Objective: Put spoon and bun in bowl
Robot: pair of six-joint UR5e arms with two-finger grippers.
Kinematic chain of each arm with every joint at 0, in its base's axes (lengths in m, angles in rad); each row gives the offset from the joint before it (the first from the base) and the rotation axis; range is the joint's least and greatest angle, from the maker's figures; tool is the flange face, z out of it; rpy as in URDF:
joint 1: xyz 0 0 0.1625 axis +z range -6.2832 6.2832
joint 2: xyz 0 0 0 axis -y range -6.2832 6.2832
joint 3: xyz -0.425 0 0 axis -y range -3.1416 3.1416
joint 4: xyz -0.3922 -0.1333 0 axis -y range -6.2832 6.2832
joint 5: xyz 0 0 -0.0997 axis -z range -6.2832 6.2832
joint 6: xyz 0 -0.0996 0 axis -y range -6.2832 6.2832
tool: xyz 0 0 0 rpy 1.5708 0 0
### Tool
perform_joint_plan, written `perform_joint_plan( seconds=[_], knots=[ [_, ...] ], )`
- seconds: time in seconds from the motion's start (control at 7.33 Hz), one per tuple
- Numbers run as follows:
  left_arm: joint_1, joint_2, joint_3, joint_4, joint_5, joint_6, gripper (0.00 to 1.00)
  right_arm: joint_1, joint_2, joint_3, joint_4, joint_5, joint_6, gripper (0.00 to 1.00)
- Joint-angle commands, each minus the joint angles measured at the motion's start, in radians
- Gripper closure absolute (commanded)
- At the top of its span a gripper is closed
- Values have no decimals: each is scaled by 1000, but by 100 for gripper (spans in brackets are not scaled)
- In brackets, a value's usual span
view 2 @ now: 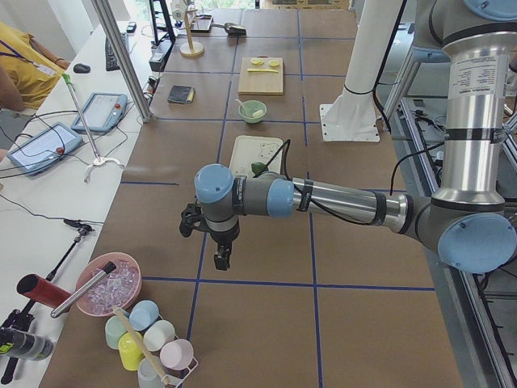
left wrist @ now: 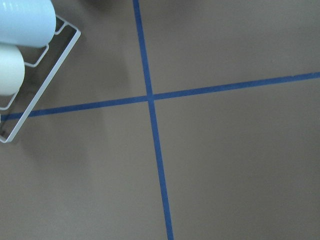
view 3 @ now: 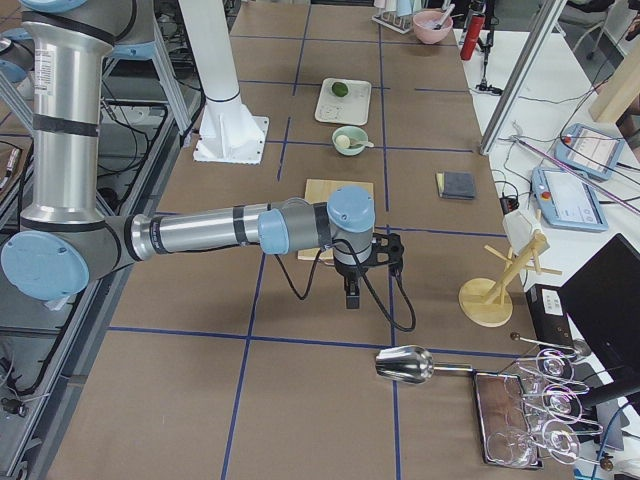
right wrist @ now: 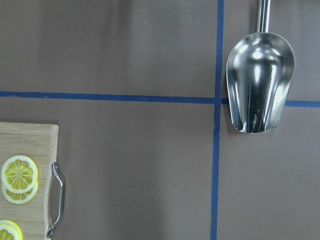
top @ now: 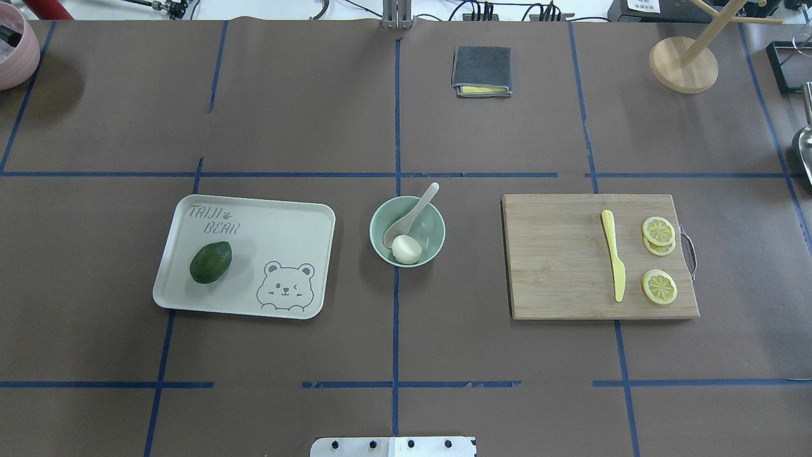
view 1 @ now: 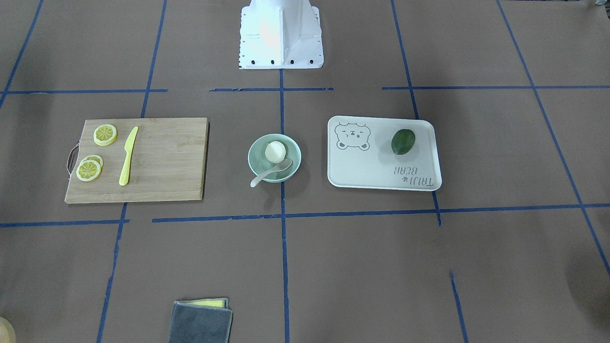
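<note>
The pale mint-green bowl (view 1: 258,151) stands at the table's middle, also in the overhead view (top: 433,223). The white bun (view 1: 275,151) lies inside it (top: 406,249). The off-white spoon (view 1: 269,172) rests with its scoop in the bowl and its handle over the rim (top: 415,212). My left gripper (view 2: 220,259) hangs above the table far toward the left end, away from the bowl. My right gripper (view 3: 352,298) hangs beyond the cutting board toward the right end. Both show only in the side views, so I cannot tell whether they are open or shut.
A white bear tray (top: 285,222) holds a dark green avocado (top: 210,261). A wooden cutting board (top: 558,254) carries a yellow knife (top: 614,260) and lemon slices (top: 658,287). A grey cloth (top: 482,71), a metal scoop (right wrist: 259,85) and a cup rack (left wrist: 30,85) lie further out.
</note>
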Motion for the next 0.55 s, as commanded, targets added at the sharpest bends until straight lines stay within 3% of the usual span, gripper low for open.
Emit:
perform_joint_plan(
  seconds=[0.0, 0.41],
  knots=[
    [4, 10, 42, -36, -1, 4, 0, 0, 1, -1, 0, 1, 2, 0],
    [-2, 10, -33, -38, -26, 4, 0, 0, 1, -10, 6, 7, 2, 0]
  ],
)
